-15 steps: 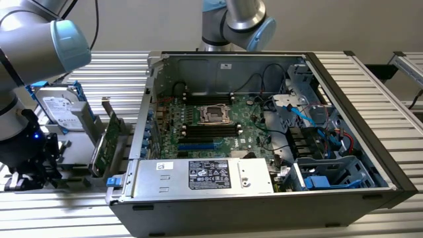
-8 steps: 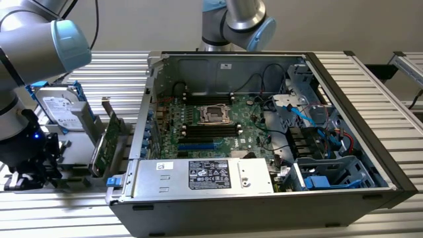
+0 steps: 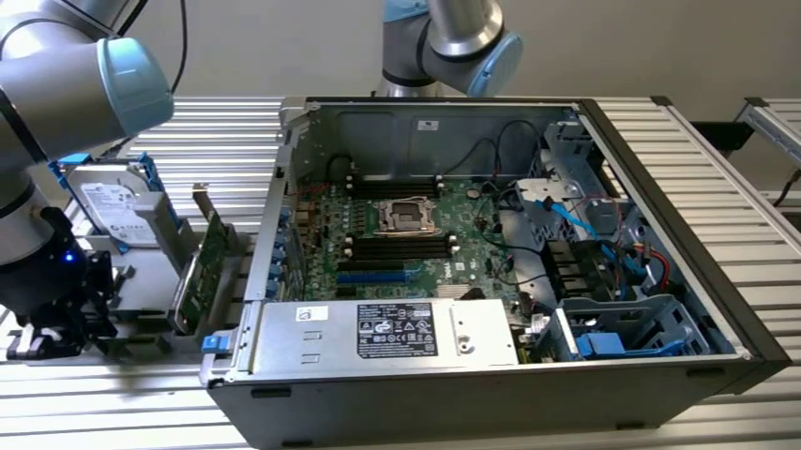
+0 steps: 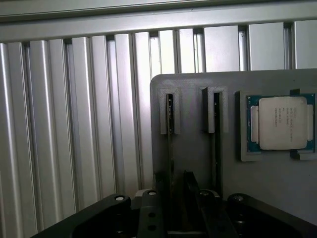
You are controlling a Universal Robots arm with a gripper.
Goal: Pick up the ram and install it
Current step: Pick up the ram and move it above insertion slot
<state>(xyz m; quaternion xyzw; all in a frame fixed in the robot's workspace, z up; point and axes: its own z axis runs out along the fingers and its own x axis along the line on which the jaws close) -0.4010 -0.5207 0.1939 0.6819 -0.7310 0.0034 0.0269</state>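
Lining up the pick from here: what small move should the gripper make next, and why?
Probably ease forward toward the ram, which stands edge-on in a slot of the grey holder. The gripper is open, looks roughly lined up with that stick, and holds nothing yet.

A plain pale wall [image 3: 276,47] spans the top of the frame; below it a ribbed aluminium-profile table [image 3: 213,141] stretches across, with a second frame [image 3: 774,117] at upper right
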